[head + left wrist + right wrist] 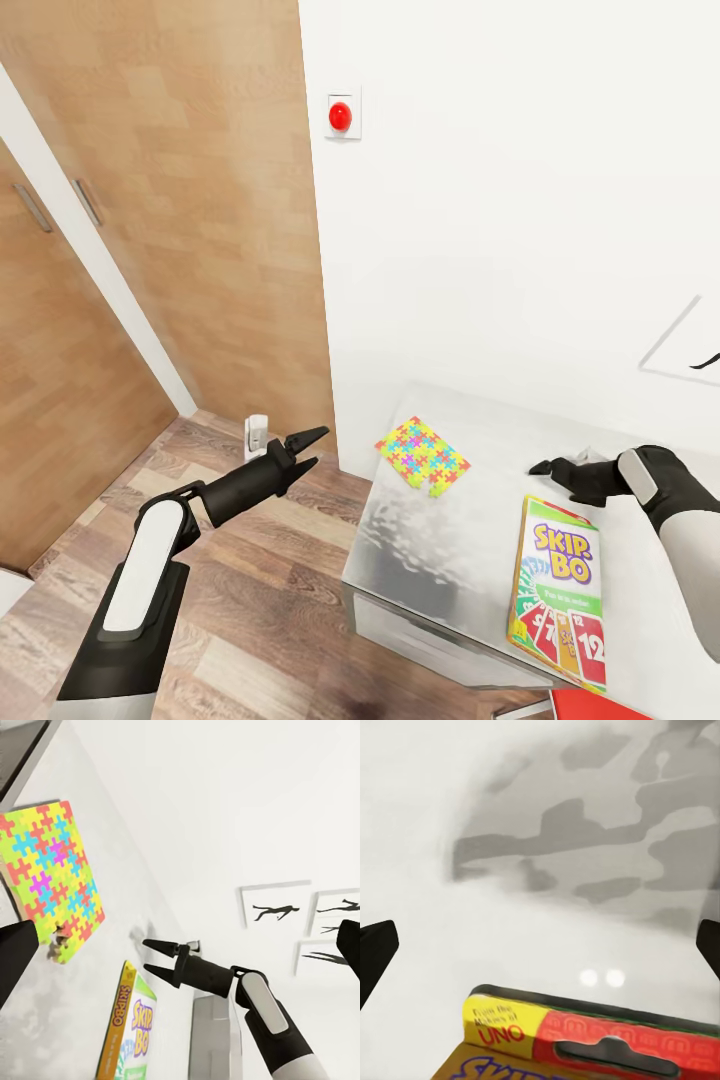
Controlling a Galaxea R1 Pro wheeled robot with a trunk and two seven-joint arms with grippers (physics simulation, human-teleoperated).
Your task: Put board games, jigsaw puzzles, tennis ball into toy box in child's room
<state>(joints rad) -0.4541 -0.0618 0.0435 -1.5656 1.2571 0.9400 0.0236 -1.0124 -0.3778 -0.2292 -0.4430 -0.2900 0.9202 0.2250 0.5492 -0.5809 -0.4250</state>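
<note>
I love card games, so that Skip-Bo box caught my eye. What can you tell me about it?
The Skip-Bo box is a flat printed rectangle lying face up on the pale grey table, near its front edge. Its cover looks like glossy card: a white title panel with purple-edged yellow letters, green below, and red and orange number cards at the bottom. A red hanging tab with a slot tops it, beside a yellow "UNO" note. The right claw hovers open just beyond that end, not touching. The jigsaw puzzle lies apart.

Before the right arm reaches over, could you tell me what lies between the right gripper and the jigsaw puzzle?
In the head view, only bare table top lies between the right gripper and the jigsaw puzzle; the SKIP-BO box sits nearer the robot.
</note>
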